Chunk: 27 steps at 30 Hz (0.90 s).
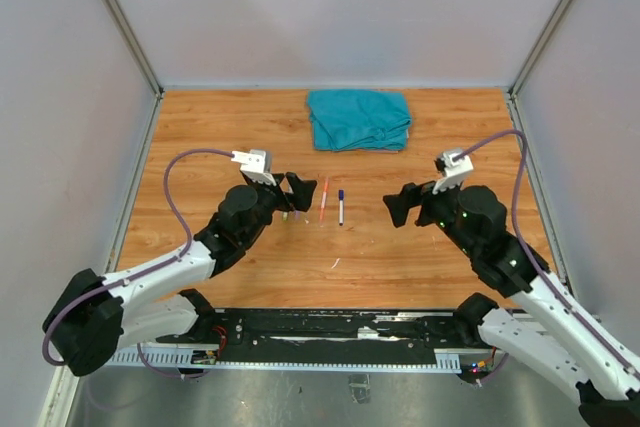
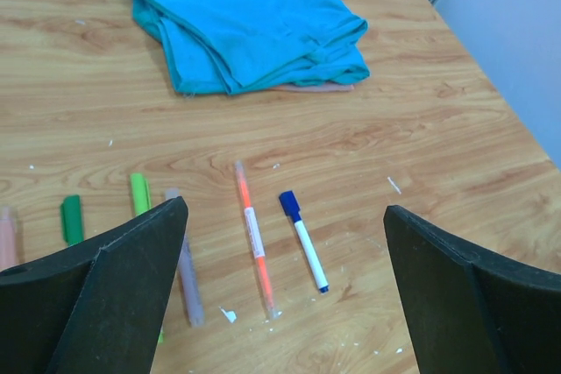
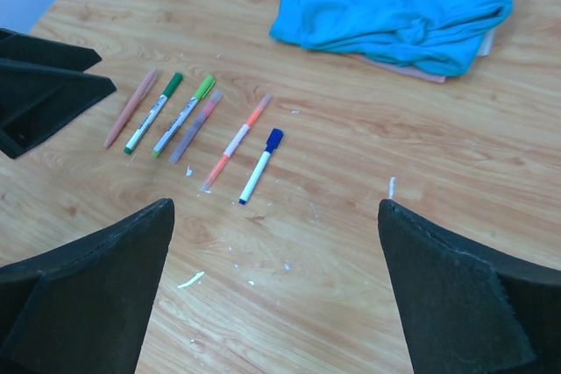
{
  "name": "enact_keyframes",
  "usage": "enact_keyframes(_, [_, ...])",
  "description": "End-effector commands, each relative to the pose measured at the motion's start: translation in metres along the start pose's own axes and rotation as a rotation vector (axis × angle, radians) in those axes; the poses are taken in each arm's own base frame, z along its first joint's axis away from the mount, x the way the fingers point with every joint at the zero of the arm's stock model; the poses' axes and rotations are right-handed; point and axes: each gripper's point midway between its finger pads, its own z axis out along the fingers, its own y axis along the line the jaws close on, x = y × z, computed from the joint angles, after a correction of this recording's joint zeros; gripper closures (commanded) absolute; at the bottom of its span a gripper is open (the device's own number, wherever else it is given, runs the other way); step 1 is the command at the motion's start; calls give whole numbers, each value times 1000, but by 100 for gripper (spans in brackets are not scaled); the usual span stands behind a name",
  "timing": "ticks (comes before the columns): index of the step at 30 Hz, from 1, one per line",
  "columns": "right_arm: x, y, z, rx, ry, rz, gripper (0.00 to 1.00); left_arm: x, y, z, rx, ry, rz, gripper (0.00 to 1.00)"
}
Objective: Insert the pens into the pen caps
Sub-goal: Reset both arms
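Several pens lie side by side on the wooden table. In the right wrist view, from left to right, they are pink [image 3: 131,107], dark green [image 3: 153,113], light green [image 3: 184,116], purple [image 3: 196,126], orange [image 3: 237,142] and blue [image 3: 261,165]. The blue pen wears its blue cap; no loose caps show. My left gripper [image 1: 300,190] is open and empty high above the table, with the orange pen [image 2: 254,238] and the blue pen [image 2: 304,241] lying beyond its fingers. My right gripper [image 1: 398,205] is open and empty to the right of the pens.
A crumpled teal cloth [image 1: 359,118] lies at the back middle of the table [image 1: 450,257], with something pinkish under its edge [image 3: 456,63]. Small white scraps dot the wood. Grey walls close in the sides and back.
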Motion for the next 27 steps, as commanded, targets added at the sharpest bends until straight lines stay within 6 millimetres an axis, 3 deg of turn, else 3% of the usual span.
enact_keyframes(1, [9, -33, -28, 118, -6, -85, 1, -38, 1, -10, -65, -18, 16, 0])
enact_keyframes(4, [7, -44, -47, 159, -47, -94, 1, -58, 5, -29, -91, -27, 36, 0])
enact_keyframes(15, [-1, -67, -94, 225, -252, 15, 1, -88, 29, -104, -191, -30, -11, 0])
enact_keyframes(21, [8, -74, -101, 248, -265, 48, 1, -104, 40, -129, -238, -75, -37, 0])
enact_keyframes(27, [10, -72, -98, 240, -249, 32, 1, -106, 48, -136, -283, -49, 17, 0])
